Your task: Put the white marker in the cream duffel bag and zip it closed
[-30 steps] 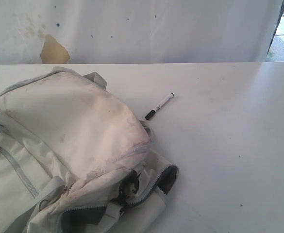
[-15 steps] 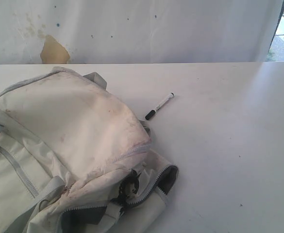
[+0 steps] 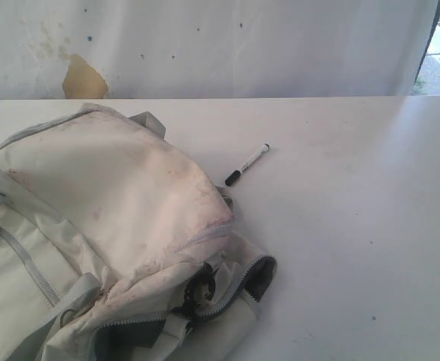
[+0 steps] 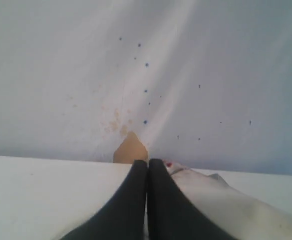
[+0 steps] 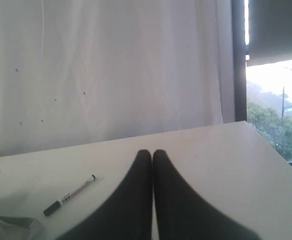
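Cream fabric, smudged and slumped, fills the left of the desk (image 3: 355, 226): the cream duffel bag (image 3: 107, 195) lies on its side, and a grey zipper (image 3: 238, 283) at its near end looks partly undone. The white marker (image 3: 247, 165) lies flat on the bare desk just beyond the bag's far right edge. It sits slantwise, with its black cap toward the bag, near the fabric but not touching it.

Neither arm shows in the exterior view. The left end effector (image 4: 146, 167) is clenched on nothing and hangs over the desk with a corner of the bag beside it. The right end effector (image 5: 152, 155) is likewise clenched and empty. The marker (image 5: 70, 195) lies on the desk well apart from its tips, off toward the bag's side.

The step in hand appears to be the first reach for the marker, probably by the right arm. To do it well, that end effector should spread its fingers before descending. The wrist should turn so the fingers straddle the slanted barrel crosswise. Closing at mid-barrel, low against the desk, would keep the thin pen from rolling or pivoting away.
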Controlling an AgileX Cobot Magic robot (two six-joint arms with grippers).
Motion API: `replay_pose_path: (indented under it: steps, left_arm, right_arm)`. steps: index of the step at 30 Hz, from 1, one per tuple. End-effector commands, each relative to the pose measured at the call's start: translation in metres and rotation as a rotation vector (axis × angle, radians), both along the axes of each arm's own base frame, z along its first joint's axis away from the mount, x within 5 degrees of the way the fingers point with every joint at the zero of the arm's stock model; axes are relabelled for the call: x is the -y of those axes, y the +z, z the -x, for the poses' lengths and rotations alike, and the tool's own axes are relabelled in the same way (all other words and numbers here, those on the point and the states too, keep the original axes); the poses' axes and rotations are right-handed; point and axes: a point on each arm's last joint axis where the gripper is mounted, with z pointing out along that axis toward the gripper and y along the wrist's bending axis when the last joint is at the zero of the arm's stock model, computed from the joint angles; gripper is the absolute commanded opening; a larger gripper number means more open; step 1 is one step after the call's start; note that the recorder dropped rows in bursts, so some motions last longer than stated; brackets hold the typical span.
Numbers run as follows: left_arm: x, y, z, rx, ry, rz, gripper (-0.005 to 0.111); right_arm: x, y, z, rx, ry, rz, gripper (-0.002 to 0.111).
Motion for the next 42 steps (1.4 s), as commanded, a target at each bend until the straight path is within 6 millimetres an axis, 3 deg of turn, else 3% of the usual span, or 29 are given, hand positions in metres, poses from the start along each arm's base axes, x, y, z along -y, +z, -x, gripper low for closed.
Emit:
replay_pose_path:
  steps: [1,6,10,16,22,25,29,32,37,42]
  left_arm:
    - [0.001,0.015,0.016,-0.138,-0.024,0.017,0.0]
    - [0.002,0.029,0.036,-0.279,-0.034,0.094,0.0]
    - [0.002,0.035,0.039,-0.389,-0.032,0.11,0.0]
    - [0.006,0.03,0.021,-0.52,-0.05,0.135,0.0]
    - [0.022,0.009,-0.011,-0.66,-0.158,0.34,0.001]
    - [0.025,-0.001,-0.028,-0.708,-0.16,0.421,0.014]
    - [0.026,-0.017,-0.048,-0.812,-0.129,0.465,0.044]
    - [0.029,-0.03,-0.059,-0.879,-0.138,0.49,0.059]
    - [0.041,-0.042,-0.074,-1.016,-0.224,0.581,0.06]
    - [0.049,-0.047,-0.092,-1.016,-0.323,0.595,0.06]
  right_arm:
    - [0.0,0.015,-0.004,-0.106,0.005,-0.012,0.0]
    - [-0.001,0.037,-0.019,-0.146,0.004,0.011,0.0]
    - [-0.001,0.046,-0.034,-0.113,0.002,0.036,0.0]
    - [-0.002,0.038,-0.055,-0.214,0.011,-0.008,0.0]
    - [-0.004,0.028,-0.072,-0.312,0.02,-0.061,0.0]
    - [-0.005,0.026,-0.076,-0.334,0.025,-0.101,0.0]
    - [-0.005,0.026,-0.076,-0.337,0.027,-0.105,0.0]
    - [-0.005,0.026,-0.076,-0.337,0.027,-0.105,0.0]
    - [-0.005,0.026,-0.076,-0.336,0.03,-0.085,0.0]
    - [-0.005,0.026,-0.076,-0.336,0.03,-0.083,0.0]
